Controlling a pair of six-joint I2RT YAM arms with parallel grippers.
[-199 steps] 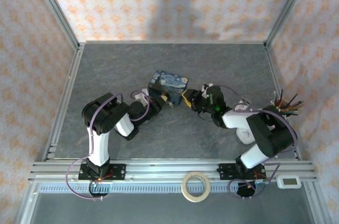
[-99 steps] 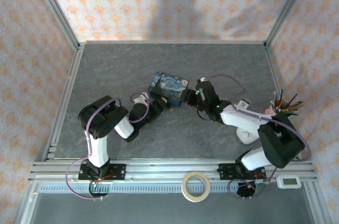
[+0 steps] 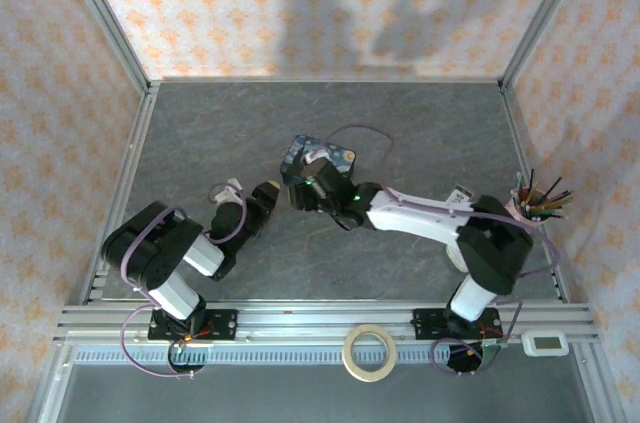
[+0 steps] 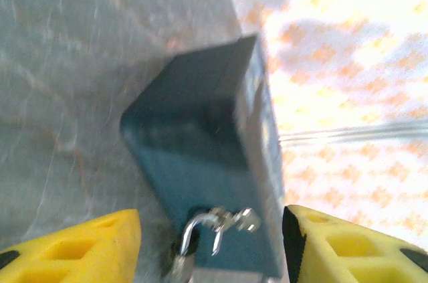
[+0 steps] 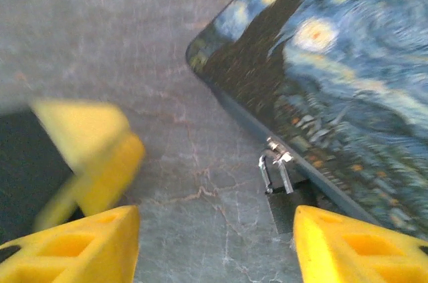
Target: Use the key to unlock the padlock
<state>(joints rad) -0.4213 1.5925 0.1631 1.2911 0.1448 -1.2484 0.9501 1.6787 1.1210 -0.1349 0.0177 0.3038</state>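
Right wrist: my right pincer (image 5: 214, 226) spread, empty; padlock (image 5: 275, 170) hangs at tin (image 5: 348, 62) edge; centre on it before closing.

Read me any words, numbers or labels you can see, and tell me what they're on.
No text can be read.
On the tin: pale marks along one edge, too blurred to read.
On the white gadget by the near rail: a screen, too small to read.
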